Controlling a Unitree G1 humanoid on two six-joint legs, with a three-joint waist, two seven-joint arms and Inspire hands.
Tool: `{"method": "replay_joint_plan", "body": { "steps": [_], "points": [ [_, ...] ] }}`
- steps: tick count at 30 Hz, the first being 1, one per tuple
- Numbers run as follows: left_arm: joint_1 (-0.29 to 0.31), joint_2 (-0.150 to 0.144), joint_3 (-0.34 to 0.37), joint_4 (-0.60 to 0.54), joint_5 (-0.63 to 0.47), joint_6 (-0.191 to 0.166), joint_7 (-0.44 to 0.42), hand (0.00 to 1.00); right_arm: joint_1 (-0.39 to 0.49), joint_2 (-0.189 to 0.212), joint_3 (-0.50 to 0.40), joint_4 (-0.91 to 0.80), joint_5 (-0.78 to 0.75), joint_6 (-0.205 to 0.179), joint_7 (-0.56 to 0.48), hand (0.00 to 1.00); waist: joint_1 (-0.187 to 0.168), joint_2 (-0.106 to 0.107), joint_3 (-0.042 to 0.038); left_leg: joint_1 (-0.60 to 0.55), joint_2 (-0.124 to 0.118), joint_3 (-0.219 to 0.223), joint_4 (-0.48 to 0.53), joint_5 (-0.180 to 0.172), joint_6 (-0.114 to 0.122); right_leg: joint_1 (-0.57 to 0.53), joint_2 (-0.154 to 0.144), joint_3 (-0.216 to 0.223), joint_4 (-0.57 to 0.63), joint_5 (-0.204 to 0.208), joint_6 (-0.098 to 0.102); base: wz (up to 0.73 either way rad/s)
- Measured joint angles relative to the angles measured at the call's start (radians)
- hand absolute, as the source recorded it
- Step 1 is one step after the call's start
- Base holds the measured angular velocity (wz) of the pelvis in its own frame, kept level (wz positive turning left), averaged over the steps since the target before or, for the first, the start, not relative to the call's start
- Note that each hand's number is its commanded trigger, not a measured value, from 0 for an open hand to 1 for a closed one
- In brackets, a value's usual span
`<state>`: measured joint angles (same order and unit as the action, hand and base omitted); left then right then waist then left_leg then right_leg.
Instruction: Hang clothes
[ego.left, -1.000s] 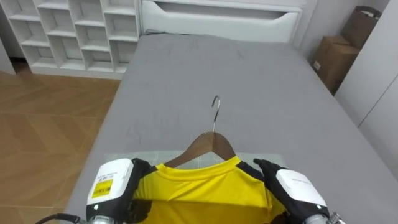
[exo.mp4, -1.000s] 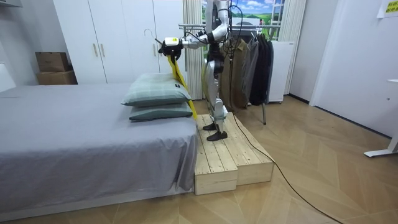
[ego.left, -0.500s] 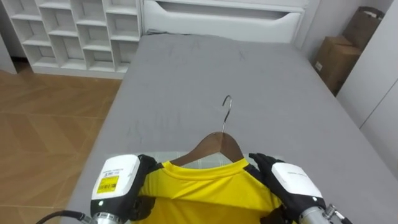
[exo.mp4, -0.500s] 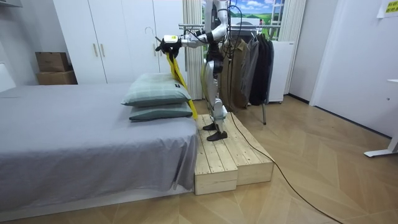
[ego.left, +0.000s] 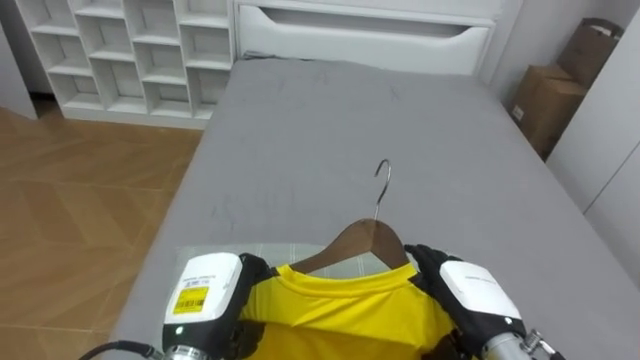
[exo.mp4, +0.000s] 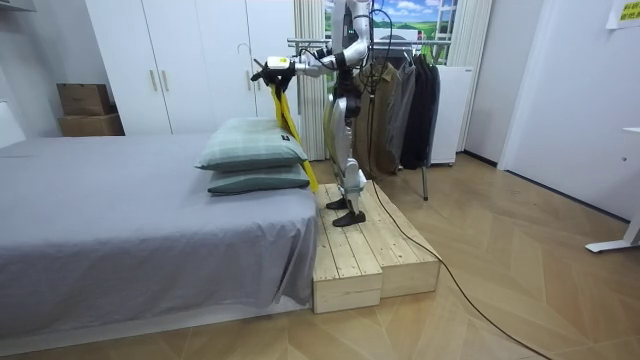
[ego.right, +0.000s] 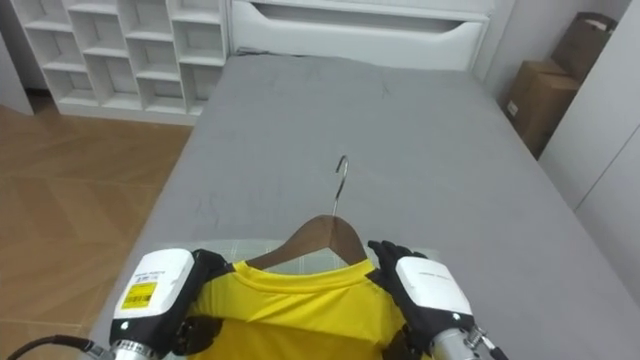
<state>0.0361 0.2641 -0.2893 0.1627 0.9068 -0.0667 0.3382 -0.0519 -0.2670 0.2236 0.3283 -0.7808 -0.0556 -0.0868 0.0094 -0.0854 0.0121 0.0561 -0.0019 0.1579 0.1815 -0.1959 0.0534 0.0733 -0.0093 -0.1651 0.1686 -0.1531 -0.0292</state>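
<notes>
Lifted slightly and carried toward the room view's left over the past second, a yellow shirt on a wooden hanger is held out in front of the robot by the left hand. The left hand has its dark fingers curled on the shirt's left shoulder. The right hand is open at the right shoulder. Between the hands the hanger's wooden crown rises above the collar. Its metal hook stands upright just ahead of them, free of any rail.

Below the hands the shirt hangs down in a long fold, its lower part against the stacked pillows. Beyond the hands the grey bed stretches away. White shelves stand far off to the left hand's side, and cardboard boxes far off to the right hand's side.

The room view shows the robot upright on a wooden platform at the pillow end of the bed, arms reaching over it. A rack of dark clothes stands close behind its back, well away from the hands.
</notes>
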Motion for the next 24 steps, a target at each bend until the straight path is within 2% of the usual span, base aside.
{"method": "replay_joint_plan", "body": {
  "steps": [2, 9, 15, 24],
  "points": [
    [0.0, 0.0, -0.001, -0.019, 0.018, 0.006, -0.001, 1.0, -0.01, 0.013, -0.005, 0.021, 0.005, 0.002, -0.022, 0.0, -0.003, 0.0, 0.0, 0.0, 0.0, 0.0, 0.0, 0.0, 0.0, 0.0, 0.0, -0.001, 0.0, 0.0, 0.0, 0.0],
    [0.0, -0.004, -0.012, -0.043, 0.059, 0.024, -0.001, 1.0, -0.01, 0.018, -0.006, 0.052, 0.041, 0.002, -0.047, 0.0, -0.003, 0.006, -0.0008, -0.006, -0.001, -0.007, 0.001, 0.0, 0.0, 0.0, -0.001, -0.011, -0.001, 0.0, 0.0, 0.04],
    [0.0, -0.004, -0.011, -0.052, 0.071, 0.026, 0.0, 1.0, -0.01, 0.029, -0.005, 0.065, 0.053, 0.003, -0.074, 0.0, -0.003, 0.011, -0.0017, -0.008, -0.001, -0.01, 0.008, 0.0, 0.0, 0.004, -0.003, -0.016, -0.003, 0.0, 0.0, 0.01],
    [0.0, -0.003, -0.011, -0.052, 0.091, 0.03, 0.0, 1.0, -0.014, 0.036, 0.001, 0.213, 0.112, 0.002, -0.11, 0.0, -0.006, 0.018, -0.0035, 0.005, -0.006, -0.024, 0.006, 0.0, 0.0, 0.029, -0.005, -0.025, -0.021, 0.0, 0.001, 0.05]
  ]
}}
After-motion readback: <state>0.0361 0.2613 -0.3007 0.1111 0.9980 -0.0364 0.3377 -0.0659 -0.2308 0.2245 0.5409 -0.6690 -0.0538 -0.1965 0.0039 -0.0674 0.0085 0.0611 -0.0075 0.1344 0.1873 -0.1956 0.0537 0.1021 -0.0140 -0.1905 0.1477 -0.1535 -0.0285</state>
